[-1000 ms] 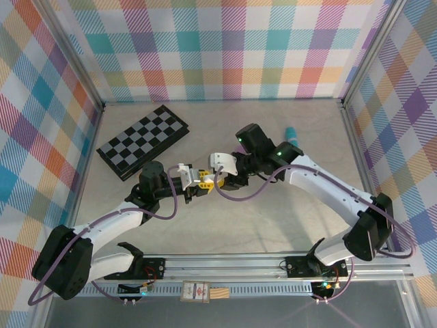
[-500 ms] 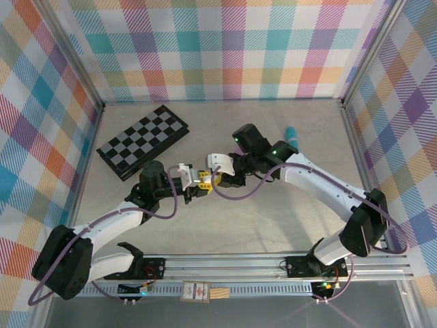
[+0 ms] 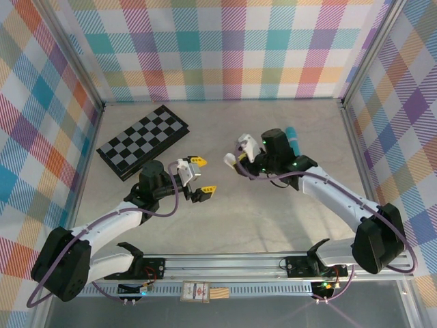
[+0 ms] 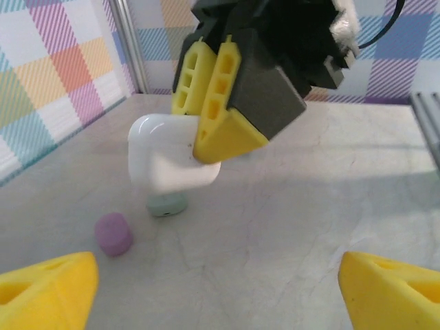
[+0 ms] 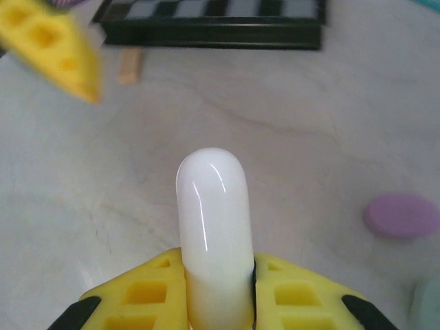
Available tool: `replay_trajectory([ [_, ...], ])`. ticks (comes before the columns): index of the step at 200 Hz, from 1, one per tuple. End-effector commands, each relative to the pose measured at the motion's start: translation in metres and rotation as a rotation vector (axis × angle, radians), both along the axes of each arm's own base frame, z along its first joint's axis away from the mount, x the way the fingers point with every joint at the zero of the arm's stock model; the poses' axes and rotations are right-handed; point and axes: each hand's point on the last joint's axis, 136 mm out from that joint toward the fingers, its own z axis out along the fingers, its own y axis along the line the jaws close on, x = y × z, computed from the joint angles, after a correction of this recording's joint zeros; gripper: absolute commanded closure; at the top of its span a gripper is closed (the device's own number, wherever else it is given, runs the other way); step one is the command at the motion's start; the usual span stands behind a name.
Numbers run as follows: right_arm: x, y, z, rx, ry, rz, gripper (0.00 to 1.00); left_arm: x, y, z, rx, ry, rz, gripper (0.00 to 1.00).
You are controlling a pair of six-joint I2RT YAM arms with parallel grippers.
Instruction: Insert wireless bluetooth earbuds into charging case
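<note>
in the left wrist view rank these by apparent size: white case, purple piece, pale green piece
1. white case
2. purple piece and pale green piece: unsure, the green is partly hidden by the case

Left tool [image 3: 201, 176] agape, right tool [image 3: 239, 153] tightly clamped, both arms outstretched, tips well apart.

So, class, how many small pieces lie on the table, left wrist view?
2: purple piece, left; pale green piece beside it, below the white case. Others may be hidden.
</note>
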Motion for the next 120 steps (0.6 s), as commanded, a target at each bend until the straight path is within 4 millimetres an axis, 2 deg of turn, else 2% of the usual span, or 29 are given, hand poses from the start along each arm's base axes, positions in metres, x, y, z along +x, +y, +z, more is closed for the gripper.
replay_trajectory([
  [1,0.015,0.001,0.010,0.271,0.186,-0.222,0.92,0.005,0.000,-0.001,0.000,0.003,0.048,0.02],
  [22,0.014,0.003,-0.022,0.318,0.353,-0.300,0.91,0.006,-0.003,0.000,-0.018,-0.001,0.050,0.00],
  [51,0.013,0.004,-0.075,0.296,0.600,-0.436,0.91,0.001,-0.006,-0.004,-0.020,0.019,0.035,0.00],
  [76,0.008,0.018,-0.109,0.288,0.778,-0.434,0.90,-0.002,-0.002,-0.009,-0.006,0.039,0.050,0.00],
  [91,0.008,0.024,-0.125,0.281,0.839,-0.439,0.90,-0.003,-0.001,-0.012,0.007,0.048,0.053,0.00],
  [120,0.013,0.017,-0.157,0.205,0.845,-0.496,0.90,-0.006,0.000,-0.016,0.040,0.055,0.047,0.00],
])
